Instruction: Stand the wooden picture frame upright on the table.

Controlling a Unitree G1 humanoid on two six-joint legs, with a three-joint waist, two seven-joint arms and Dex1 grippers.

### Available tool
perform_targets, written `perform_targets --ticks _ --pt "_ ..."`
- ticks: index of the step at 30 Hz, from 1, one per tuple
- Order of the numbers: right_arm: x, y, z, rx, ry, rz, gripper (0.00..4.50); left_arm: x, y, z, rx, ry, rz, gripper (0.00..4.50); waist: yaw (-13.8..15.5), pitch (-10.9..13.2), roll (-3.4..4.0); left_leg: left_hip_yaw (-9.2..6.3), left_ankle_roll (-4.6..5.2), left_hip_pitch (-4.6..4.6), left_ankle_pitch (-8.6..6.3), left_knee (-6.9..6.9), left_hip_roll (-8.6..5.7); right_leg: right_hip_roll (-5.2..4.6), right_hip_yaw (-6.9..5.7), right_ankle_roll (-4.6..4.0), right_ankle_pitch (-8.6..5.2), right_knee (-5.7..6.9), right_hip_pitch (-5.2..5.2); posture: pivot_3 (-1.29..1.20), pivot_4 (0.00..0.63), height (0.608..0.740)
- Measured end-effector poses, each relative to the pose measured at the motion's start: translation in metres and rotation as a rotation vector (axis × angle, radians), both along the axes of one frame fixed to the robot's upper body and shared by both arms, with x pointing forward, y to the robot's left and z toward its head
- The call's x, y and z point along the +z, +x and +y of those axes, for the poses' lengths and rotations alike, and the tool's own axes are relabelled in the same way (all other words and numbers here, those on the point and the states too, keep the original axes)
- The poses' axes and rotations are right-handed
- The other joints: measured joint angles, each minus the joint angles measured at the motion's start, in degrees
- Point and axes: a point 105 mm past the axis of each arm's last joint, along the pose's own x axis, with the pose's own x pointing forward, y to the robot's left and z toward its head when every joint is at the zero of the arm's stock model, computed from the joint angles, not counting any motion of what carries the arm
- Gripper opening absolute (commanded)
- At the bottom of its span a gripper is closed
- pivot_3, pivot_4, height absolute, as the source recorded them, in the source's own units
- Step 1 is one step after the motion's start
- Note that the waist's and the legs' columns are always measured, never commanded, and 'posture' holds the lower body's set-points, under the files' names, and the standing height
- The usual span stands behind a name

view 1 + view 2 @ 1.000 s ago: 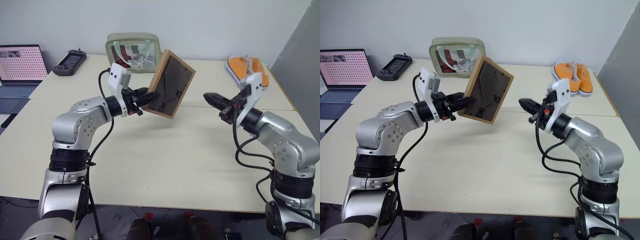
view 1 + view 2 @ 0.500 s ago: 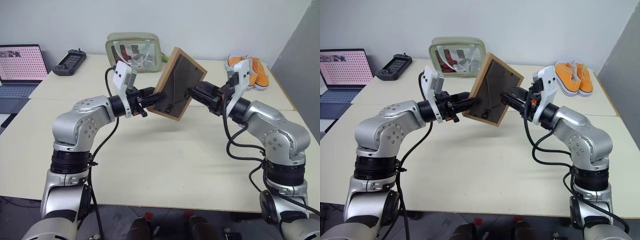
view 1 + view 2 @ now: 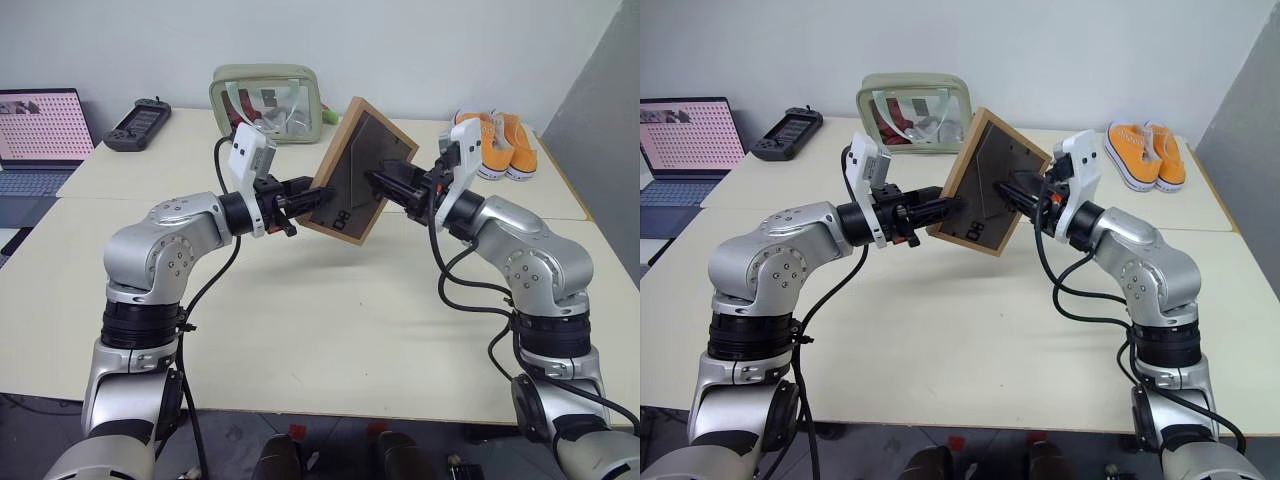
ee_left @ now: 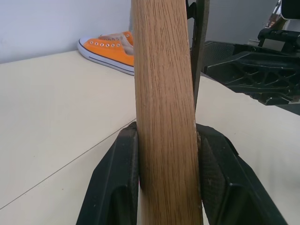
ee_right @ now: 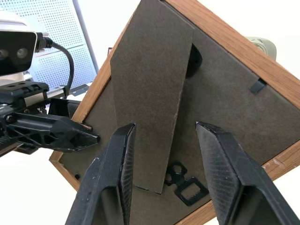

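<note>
The left gripper point(image 3: 300, 198) pinches the wooden picture frame point(image 3: 357, 171) by its edge, above the bench point(image 3: 330, 310). The right gripper point(image 5: 164, 183) is spread, fingers either side of the frame's easel stand point(image 5: 150, 103).

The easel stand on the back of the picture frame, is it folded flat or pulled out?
Folded flat, apparently: the easel stand lies against the frame's dark back, between the open right pincer's fingers.

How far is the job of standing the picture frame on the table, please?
Done: the left gripper holds the picture frame by its edge, lifted above the table. In hand: the open right gripper is at the stand on the dark back. Left: fold the stand out, then set the frame upright.
</note>
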Motion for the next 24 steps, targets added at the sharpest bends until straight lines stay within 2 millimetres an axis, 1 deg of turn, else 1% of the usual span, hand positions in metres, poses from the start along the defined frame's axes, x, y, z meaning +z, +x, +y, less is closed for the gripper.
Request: perform_targets --ticks 3,8,13,16,22,24 --pt "0.008 -0.004 0.004 0.015 0.007 -0.027 2.13 0.000 0.000 0.000 -0.003 -0.002 0.000 1.32 0.01 0.00 0.00 -0.01 0.00 -0.01 0.00 0.00 0.00 0.00 -0.01 0.00 0.00 0.00 -0.01 0.00 0.150 0.740" --pt "0.010 -0.009 0.005 0.012 0.008 -0.032 2.13 -0.003 0.005 0.004 0.017 -0.005 0.004 1.32 0.04 0.00 0.00 -0.01 0.00 -0.03 0.00 0.02 0.00 0.00 -0.01 0.00 0.00 0.02 -0.02 0.00 0.150 0.740" --pt "0.008 -0.017 -0.003 -0.019 0.029 -0.024 2.13 -0.012 0.020 0.013 0.064 -0.010 0.051 1.32 0.08 0.00 0.00 -0.04 0.01 -0.06 0.00 0.07 0.00 0.00 -0.04 0.00 0.00 0.03 -0.02 0.00 0.150 0.740" --pt "0.002 -0.019 -0.006 -0.039 0.033 -0.004 2.13 -0.012 0.028 0.017 0.088 -0.017 0.070 1.32 0.08 0.00 0.00 -0.03 0.01 -0.08 0.00 0.08 -0.01 0.00 -0.03 0.00 0.00 0.03 -0.04 0.00 0.150 0.740" --pt "0.000 -0.017 -0.009 -0.071 0.033 0.003 2.13 -0.009 0.033 0.014 0.088 -0.027 0.071 1.32 0.04 0.00 0.00 -0.04 0.01 -0.11 0.00 0.08 0.00 0.00 -0.04 0.00 0.00 0.04 -0.07 0.00 0.150 0.740" --pt "-0.004 -0.015 -0.012 -0.094 -0.015 -0.009 2.13 -0.007 0.033 0.012 0.083 -0.033 0.068 1.32 0.06 0.00 0.00 -0.03 0.01 -0.12 0.00 0.08 -0.01 0.00 -0.03 0.00 0.00 0.03 -0.07 0.00 0.150 0.740"
